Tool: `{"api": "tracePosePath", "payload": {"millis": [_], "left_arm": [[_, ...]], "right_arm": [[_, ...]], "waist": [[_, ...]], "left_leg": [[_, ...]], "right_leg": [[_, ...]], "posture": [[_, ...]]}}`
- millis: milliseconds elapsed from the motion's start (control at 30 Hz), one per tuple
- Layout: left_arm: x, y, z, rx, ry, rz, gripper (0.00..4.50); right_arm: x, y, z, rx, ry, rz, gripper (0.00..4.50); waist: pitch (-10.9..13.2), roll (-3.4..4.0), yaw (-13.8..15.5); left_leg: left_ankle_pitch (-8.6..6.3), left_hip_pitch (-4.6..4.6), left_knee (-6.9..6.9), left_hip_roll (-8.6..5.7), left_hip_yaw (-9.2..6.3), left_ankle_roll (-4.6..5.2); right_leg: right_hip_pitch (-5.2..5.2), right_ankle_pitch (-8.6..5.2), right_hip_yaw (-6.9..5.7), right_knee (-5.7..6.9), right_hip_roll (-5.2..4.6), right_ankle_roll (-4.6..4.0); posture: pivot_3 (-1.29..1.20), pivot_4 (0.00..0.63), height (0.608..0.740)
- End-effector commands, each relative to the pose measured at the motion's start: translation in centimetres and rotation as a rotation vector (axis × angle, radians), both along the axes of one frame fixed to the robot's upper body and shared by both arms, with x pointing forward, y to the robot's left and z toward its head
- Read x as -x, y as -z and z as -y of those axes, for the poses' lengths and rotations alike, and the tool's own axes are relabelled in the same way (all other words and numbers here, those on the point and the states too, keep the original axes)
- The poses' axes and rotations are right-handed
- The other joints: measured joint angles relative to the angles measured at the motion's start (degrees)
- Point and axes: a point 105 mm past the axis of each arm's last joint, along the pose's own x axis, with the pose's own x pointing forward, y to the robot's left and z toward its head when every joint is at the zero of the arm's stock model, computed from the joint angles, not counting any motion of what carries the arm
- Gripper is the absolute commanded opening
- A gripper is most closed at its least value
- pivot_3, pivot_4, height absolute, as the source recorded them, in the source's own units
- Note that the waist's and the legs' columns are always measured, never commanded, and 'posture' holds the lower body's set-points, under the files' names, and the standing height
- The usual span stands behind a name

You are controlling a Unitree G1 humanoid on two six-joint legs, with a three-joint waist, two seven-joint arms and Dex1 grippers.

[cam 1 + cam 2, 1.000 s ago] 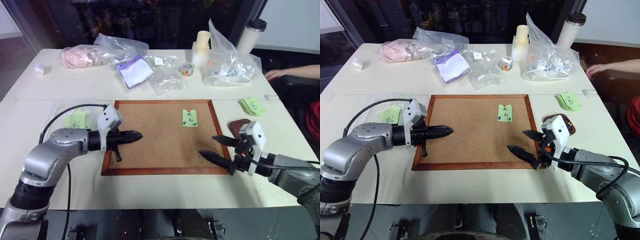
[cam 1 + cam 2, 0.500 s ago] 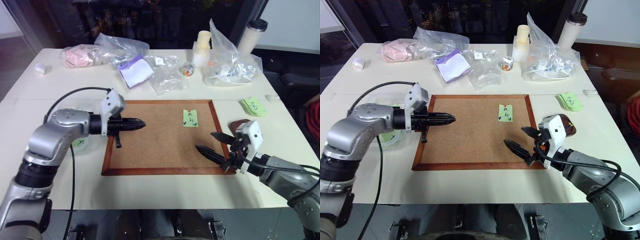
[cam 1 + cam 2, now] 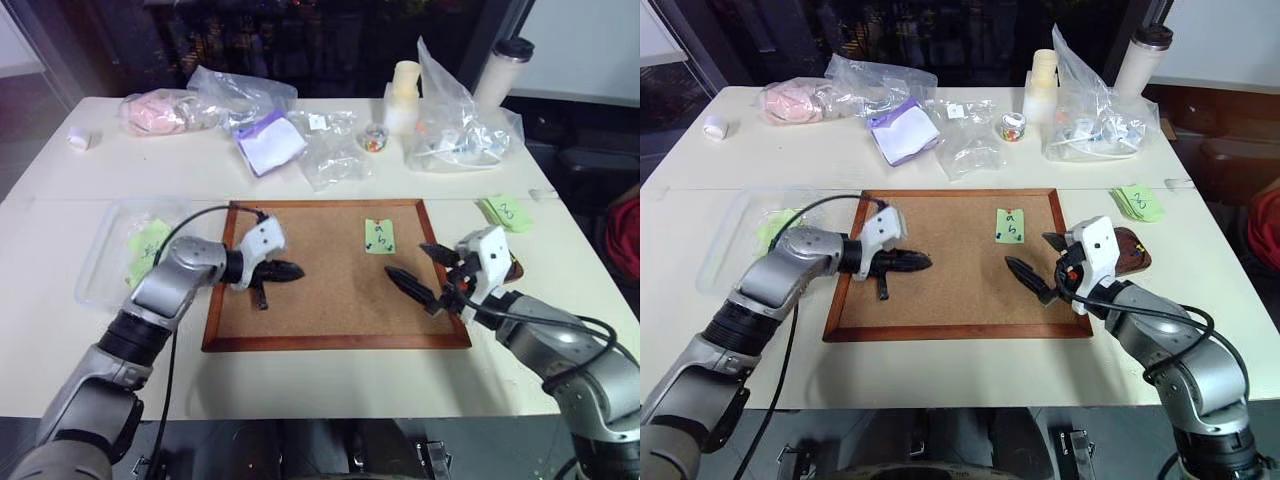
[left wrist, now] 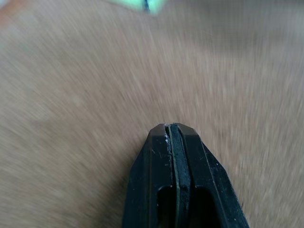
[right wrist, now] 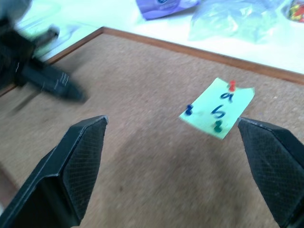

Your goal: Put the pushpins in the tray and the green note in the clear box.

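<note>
The green note [image 3: 379, 237] is pinned to the corkboard [image 3: 330, 305] near its far right part. Three pushpins hold it: a red one [image 5: 232, 86], a blue one [image 5: 189, 110] and a green one [image 5: 218, 126]. My right gripper [image 3: 418, 266] is open and hovers just in front of the note, a little to its right, with nothing between its fingers. My left gripper [image 3: 295, 270] is shut and empty, low over the board's left half. The dark reddish tray [image 3: 1134, 248] sits right of the board, behind my right wrist. The clear box [image 3: 104, 262] lies left of the board.
Another green note [image 3: 148, 243] lies in the clear box. A green note stack [image 3: 505, 211] sits at the far right. Wrinkly plastic bags [image 3: 330, 150], a white bottle [image 3: 405, 85] and a tumbler [image 3: 500, 70] line the back of the table.
My left gripper has sunk and moved right, low over the cork. My right gripper has moved forward toward the green note. A person's hand at the far right edge has left the view.
</note>
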Motion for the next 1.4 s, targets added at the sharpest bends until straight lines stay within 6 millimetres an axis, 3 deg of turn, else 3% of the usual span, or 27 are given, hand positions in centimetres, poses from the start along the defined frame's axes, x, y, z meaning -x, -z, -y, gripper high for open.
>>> {"api": "tracePosePath", "payload": {"millis": [33, 267, 600, 833, 1267, 1367, 1400], "left_arm": [[-0.6, 3.6, -0.6, -0.127, -0.062, -0.065, 0.02], [0.4, 3.9, -0.5, -0.098, -0.028, -0.134, 0.02], [1.5, 3.7, -0.9, -0.095, -0.036, -0.136, 0.02], [1.3, 3.7, -1.0, -0.102, -0.048, -0.130, 0.02], [1.8, 4.2, -1.1, -0.110, -0.056, -0.138, 0.02], [2.0, 4.4, -1.1, -0.110, -0.056, -0.143, 0.00], [2.1, 4.4, -1.1, -0.110, -0.056, -0.144, 0.00]], "right_arm": [[-2.6, -0.2, -0.4, 0.027, 0.011, 0.073, 4.50], [-5.5, 2.5, -0.9, 0.067, -0.010, 0.070, 4.50], [-5.3, 5.0, 0.6, 0.021, 0.020, 0.053, 4.50], [-5.8, 4.2, 0.9, 0.020, 0.047, 0.154, 4.50], [-6.3, 5.1, -0.1, 0.057, -0.007, 0.152, 4.50], [-6.3, 5.1, -0.5, 0.051, -0.027, 0.155, 3.69], [-6.3, 5.1, -0.6, 0.049, -0.032, 0.153, 3.15]], "waist": [[-0.13, 0.15, 0.08], [-0.27, 0.32, 1.01], [-0.30, 0.37, -0.24], [-0.30, 0.38, -0.31], [-0.31, 0.39, -0.35], [-0.31, 0.39, -0.44], [-0.31, 0.39, -0.45]], "left_leg": [[0.00, 0.05, 0.06, -0.01, 0.02, 0.00], [0.00, 0.37, 0.06, -0.10, 0.01, 0.01], [-0.01, 0.44, -0.05, 0.01, 0.00, 0.03], [-0.01, 0.49, -0.07, 0.02, 0.03, 0.03], [-0.01, 0.56, -0.10, 0.03, 0.03, 0.03], [-0.01, 0.62, -0.12, 0.04, 0.04, 0.03], [-0.01, 0.66, -0.14, 0.04, 0.03, 0.03]], "right_leg": [[0.07, 0.00, -0.01, 0.02, -0.01, 0.00], [0.47, 0.00, 0.00, -0.02, -0.08, 0.01], [0.46, -0.02, 0.00, 0.01, 0.01, 0.01], [0.46, -0.02, 0.04, 0.01, 0.02, 0.00], [0.51, -0.03, 0.07, 0.01, 0.02, 0.00], [0.54, -0.03, 0.09, 0.01, 0.02, 0.00], [0.56, -0.03, 0.11, 0.01, 0.02, 0.00]], "posture": [[0.00, 0.150, 0.734], [0.00, 0.150, 0.734], [0.00, 0.150, 0.734], [0.00, 0.150, 0.734], [0.00, 0.150, 0.734], [0.00, 0.150, 0.734], [0.00, 0.150, 0.734]]}}
